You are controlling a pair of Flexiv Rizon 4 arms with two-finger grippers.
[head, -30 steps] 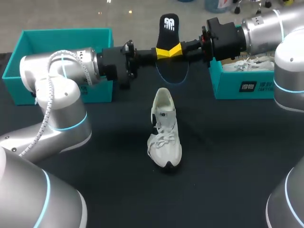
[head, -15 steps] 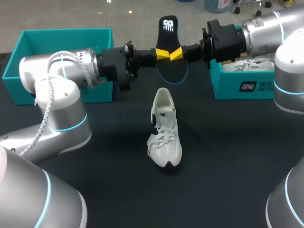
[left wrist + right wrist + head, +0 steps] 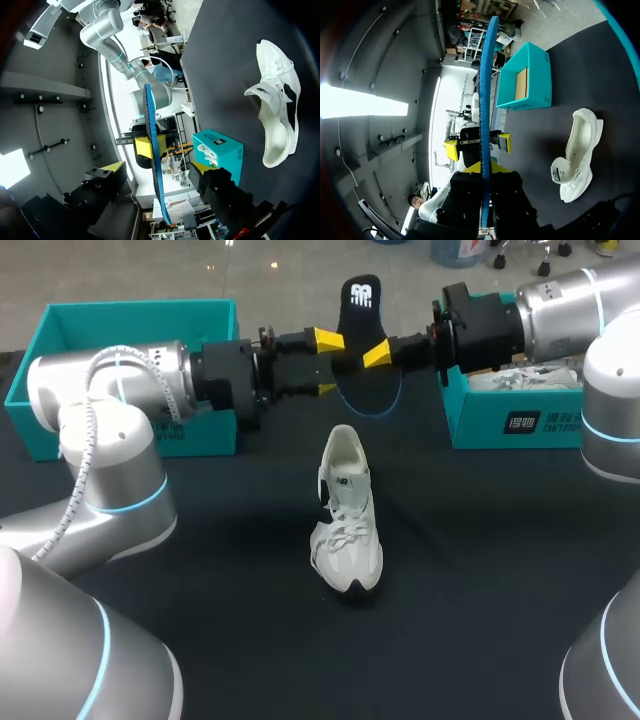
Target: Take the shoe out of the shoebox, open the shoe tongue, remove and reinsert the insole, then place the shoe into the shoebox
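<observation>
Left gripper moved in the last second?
Yes. The left gripper has pulled back from the insole toward the left shoebox, and its fingers have opened.

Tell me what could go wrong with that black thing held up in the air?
The insole is gripped by the right pincer alone, so it might slip or droop. The open left pincer sits very close and could knock it. The shoe stands free on the table, so pushing the insole in may shove it away.
</observation>
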